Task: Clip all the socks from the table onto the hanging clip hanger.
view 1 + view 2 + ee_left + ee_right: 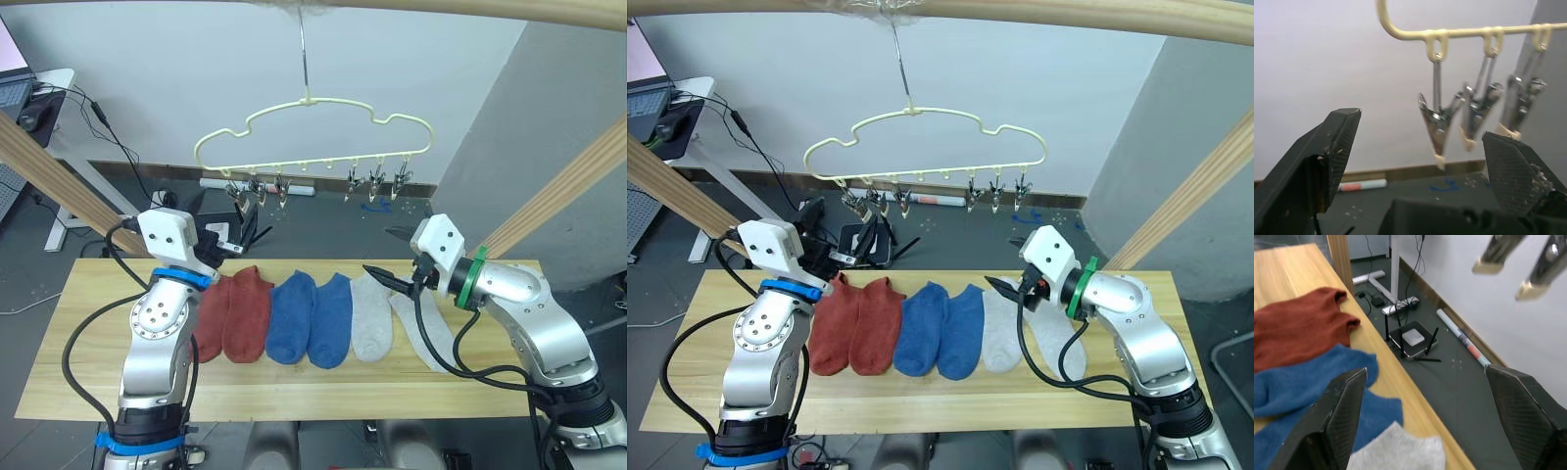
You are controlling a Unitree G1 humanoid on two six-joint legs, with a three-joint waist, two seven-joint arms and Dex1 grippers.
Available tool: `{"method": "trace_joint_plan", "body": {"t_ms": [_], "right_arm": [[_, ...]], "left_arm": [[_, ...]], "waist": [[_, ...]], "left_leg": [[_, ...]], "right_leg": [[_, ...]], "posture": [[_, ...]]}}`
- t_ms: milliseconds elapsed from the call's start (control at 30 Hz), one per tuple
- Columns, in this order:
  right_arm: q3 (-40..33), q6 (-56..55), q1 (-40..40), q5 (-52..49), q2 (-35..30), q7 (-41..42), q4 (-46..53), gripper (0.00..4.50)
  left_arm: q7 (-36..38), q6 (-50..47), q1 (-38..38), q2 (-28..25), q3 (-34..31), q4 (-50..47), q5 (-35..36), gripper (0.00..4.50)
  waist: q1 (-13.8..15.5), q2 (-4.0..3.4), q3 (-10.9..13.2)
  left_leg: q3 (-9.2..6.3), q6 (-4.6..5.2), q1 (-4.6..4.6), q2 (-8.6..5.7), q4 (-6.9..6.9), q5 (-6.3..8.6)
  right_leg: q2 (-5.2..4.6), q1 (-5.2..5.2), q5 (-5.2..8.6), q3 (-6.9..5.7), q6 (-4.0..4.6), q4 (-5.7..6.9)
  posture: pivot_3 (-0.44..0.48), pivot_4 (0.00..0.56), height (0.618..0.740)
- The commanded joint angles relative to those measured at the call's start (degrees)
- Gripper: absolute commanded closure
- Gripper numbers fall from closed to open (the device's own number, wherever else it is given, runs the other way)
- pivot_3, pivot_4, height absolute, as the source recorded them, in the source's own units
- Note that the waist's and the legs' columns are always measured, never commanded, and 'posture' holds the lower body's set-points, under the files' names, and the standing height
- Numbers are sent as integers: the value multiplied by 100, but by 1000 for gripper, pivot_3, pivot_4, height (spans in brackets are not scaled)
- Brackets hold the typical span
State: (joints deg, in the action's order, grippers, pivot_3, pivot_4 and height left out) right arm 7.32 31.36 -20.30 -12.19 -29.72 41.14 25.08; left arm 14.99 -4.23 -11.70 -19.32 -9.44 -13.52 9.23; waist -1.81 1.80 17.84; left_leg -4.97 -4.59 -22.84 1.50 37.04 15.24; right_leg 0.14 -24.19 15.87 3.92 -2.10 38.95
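- Socks: 6 lie side by side in a row on the wooden table, all flat, toes toward the robot.
- From the robot's left, the row runs 2 rust-red socks, 2 blue socks, then 2 light grey socks; neighbours touch or overlap at the edges.
- The clip hanger, pale yellow wire with a cloud-like outline, hangs by a slim hook from a wooden pole above the table's far edge. Its 6 metal clips dangle bare in 2 groups of 3.
- The left gripper is raised above the table's left end, fingers spread wide with nothing between them, pointing at the nearest clips.
- The right gripper is raised well above the table, near its far edge, fingers spread apart and empty.
- A black router sits on the floor beyond the table.
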Motion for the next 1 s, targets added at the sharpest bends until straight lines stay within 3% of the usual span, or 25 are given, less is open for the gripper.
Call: {"method": "trace_joint_plan", "body": {"t_ms": [33,133,267,1000], "right_arm": [[-174,-90,-202,-238,67,10,191,470],[-204,-98,-339,-371,122,34,175,431],[-197,-99,-422,-463,130,19,153,431],[-149,-126,-774,-764,215,99,11,431]], "left_arm": [[-94,152,-69,40,-147,-40,36,0],[-64,169,-68,66,-169,-35,130,563],[-88,122,-88,91,-117,-61,158,1802],[-32,137,-618,334,-182,403,482,1802]], "waist": [[-1,0,0],[-6,-2,3],[-3,-2,5],[-2,0,14]], "left_leg": [[0,0,-1,0,0,0],[1,1,0,1,-1,0],[-3,1,0,1,-1,0],[-7,0,-3,0,-1,0]], "right_leg": [[-2,0,0,0,0,0],[-7,0,0,-1,0,0],[-6,0,0,-5,0,1],[-7,0,0,-11,0,1]], "posture": [[-15,333,735],[-15,334,735],[-13,335,735],[-11,332,735]]}}
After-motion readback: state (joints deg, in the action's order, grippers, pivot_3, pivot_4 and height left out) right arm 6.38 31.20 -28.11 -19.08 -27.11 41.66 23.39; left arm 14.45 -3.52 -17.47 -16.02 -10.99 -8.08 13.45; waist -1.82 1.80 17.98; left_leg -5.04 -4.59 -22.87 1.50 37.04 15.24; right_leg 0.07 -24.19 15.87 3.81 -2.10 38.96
